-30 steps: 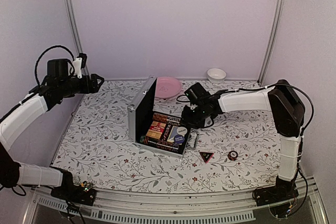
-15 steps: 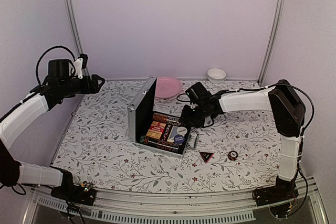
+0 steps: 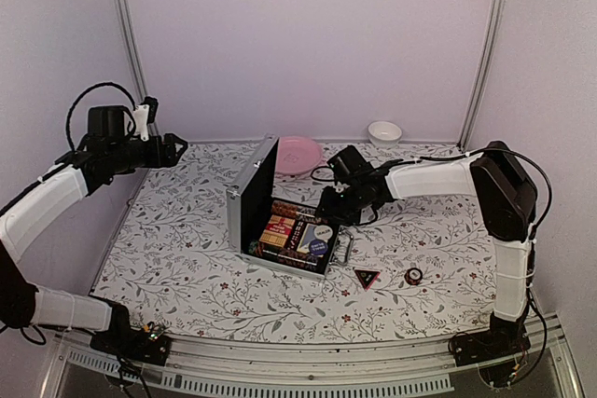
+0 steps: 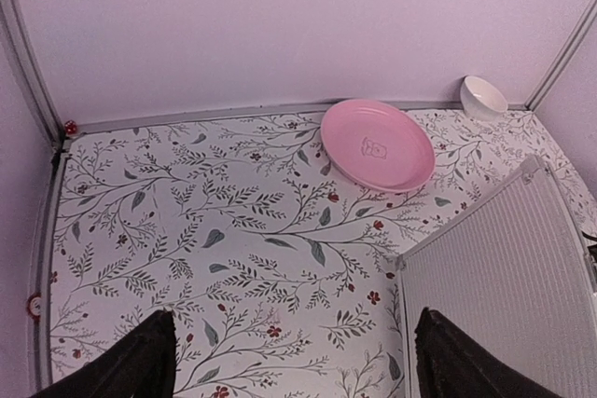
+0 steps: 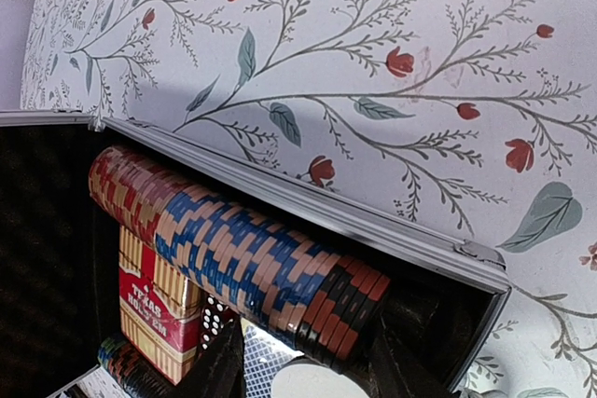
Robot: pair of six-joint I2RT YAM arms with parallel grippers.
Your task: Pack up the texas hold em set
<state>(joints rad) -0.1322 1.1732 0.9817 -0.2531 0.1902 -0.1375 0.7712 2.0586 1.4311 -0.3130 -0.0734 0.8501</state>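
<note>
The silver case [image 3: 244,195] stands open mid-table, lid upright on the left. Its black tray holds a row of red, blue and black-red chips [image 5: 233,240], a red card deck [image 5: 154,309], black dice [image 5: 215,316] and a white disc [image 5: 303,385]. My right gripper [image 3: 333,210] is at the tray's far right corner. Its fingers [image 5: 222,365] are open and straddle the black-red end of the chip row [image 5: 312,361]. A black-and-red triangle [image 3: 366,277] and a short chip stack [image 3: 413,275] lie on the table right of the case. My left gripper [image 3: 177,148] hovers high at the left, open and empty [image 4: 298,351].
A pink plate [image 3: 298,154] and a small white bowl [image 3: 384,131] sit at the back wall; both show in the left wrist view, plate [image 4: 378,144] and bowl [image 4: 483,95]. The case lid's ribbed outside [image 4: 504,277] is below the left gripper on its right.
My right gripper has edged slightly left over the case corner. The left gripper has stayed put. Nothing else has moved.
</note>
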